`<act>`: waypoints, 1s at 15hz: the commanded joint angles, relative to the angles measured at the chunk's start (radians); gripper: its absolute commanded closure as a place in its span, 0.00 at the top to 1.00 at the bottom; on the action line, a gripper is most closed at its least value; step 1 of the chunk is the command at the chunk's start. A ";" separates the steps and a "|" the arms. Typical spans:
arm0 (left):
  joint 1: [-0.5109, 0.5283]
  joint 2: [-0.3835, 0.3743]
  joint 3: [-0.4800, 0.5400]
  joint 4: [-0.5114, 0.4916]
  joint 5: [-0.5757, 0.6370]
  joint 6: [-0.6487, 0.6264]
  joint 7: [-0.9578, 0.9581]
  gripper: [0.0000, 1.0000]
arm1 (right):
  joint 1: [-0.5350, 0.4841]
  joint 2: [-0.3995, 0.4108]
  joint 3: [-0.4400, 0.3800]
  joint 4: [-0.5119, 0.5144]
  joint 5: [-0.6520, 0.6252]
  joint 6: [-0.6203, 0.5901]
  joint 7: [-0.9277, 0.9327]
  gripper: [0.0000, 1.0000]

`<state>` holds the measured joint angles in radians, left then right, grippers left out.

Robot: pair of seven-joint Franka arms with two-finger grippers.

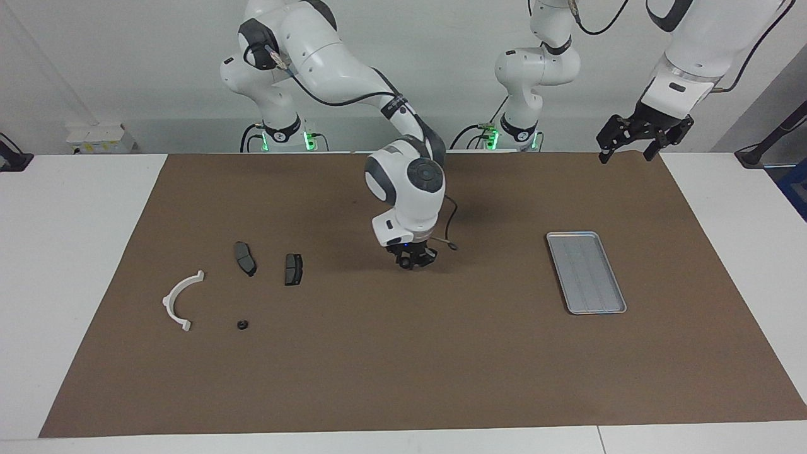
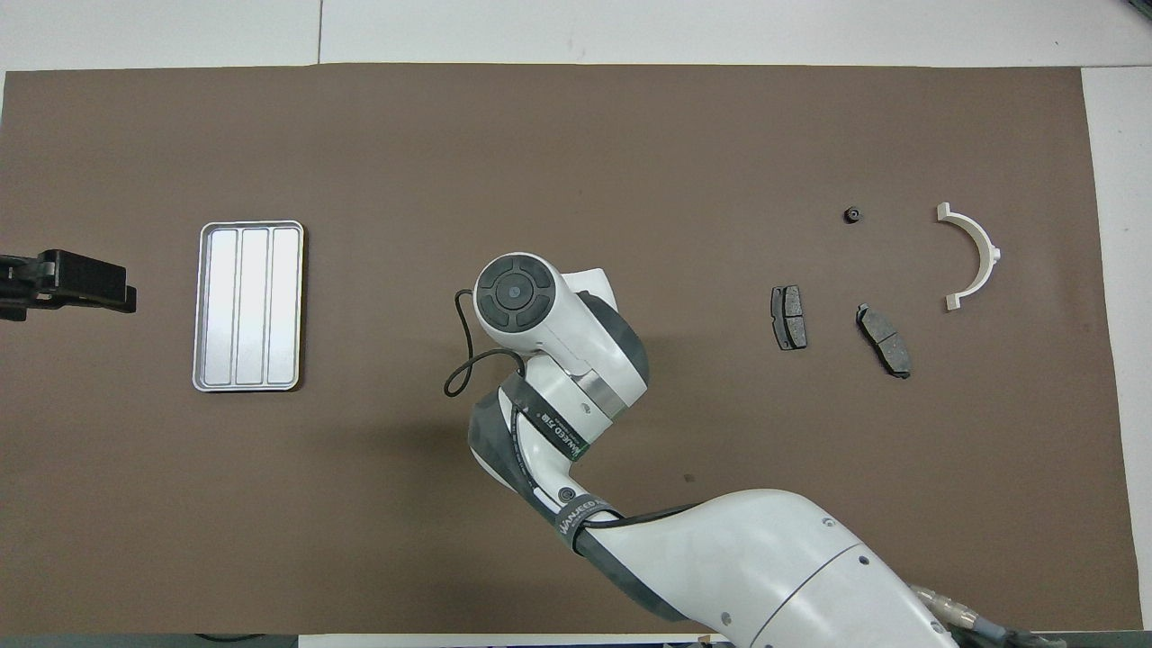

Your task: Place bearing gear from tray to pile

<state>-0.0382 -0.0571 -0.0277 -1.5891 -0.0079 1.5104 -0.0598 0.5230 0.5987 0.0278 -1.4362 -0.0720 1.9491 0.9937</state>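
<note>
While my right pincer (image 1: pixel 413 261) hangs over mid-table (image 1: pixel 403 353), partly open, the bearing gear (image 1: pixel 241 325) lies with the pile toward the right arm's end: one white bracket (image 1: pixel 179 301), two brake pads (image 1: pixel 245 258). One tray (image 1: pixel 586 272) holds nothing. Left pincer (image 1: pixel 627 150) waits wide.

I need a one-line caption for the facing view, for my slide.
Right gripper low over the mat's middle, tray empty, small dark gear beside the white bracket and brake pads; left gripper waits raised.
</note>
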 commanded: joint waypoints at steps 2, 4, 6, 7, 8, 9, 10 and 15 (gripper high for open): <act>-0.011 -0.036 0.009 -0.042 -0.012 0.014 0.009 1.00 | -0.203 -0.065 0.017 0.026 0.001 -0.074 -0.382 0.00; -0.014 -0.035 0.009 -0.042 -0.011 0.014 0.009 1.00 | -0.292 -0.065 0.017 0.014 0.000 -0.053 -0.562 0.00; -0.015 -0.035 0.009 -0.042 -0.011 0.017 0.009 1.00 | -0.372 -0.068 0.018 -0.038 0.003 0.020 -0.705 0.00; -0.015 -0.036 0.009 -0.043 -0.011 0.019 0.005 1.00 | -0.397 -0.073 0.018 -0.065 0.003 0.055 -0.752 0.00; -0.017 -0.036 0.009 -0.043 -0.012 0.019 0.002 1.00 | -0.420 -0.073 0.018 -0.090 0.003 0.094 -0.783 0.00; -0.017 -0.036 0.009 -0.043 -0.011 0.021 0.002 1.00 | -0.434 -0.070 0.017 -0.116 0.003 0.137 -0.806 0.00; -0.017 -0.035 0.009 -0.043 -0.012 0.021 0.002 1.00 | -0.451 -0.065 0.018 -0.142 0.003 0.178 -0.828 0.00; -0.020 -0.036 0.008 -0.045 -0.011 0.021 -0.002 1.00 | -0.466 -0.013 0.018 -0.174 0.003 0.323 -0.854 0.00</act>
<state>-0.0463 -0.0571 -0.0289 -1.5894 -0.0079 1.5114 -0.0598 0.0696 0.5784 0.0302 -1.5969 -0.0709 2.2268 0.1621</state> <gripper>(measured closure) 0.000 0.643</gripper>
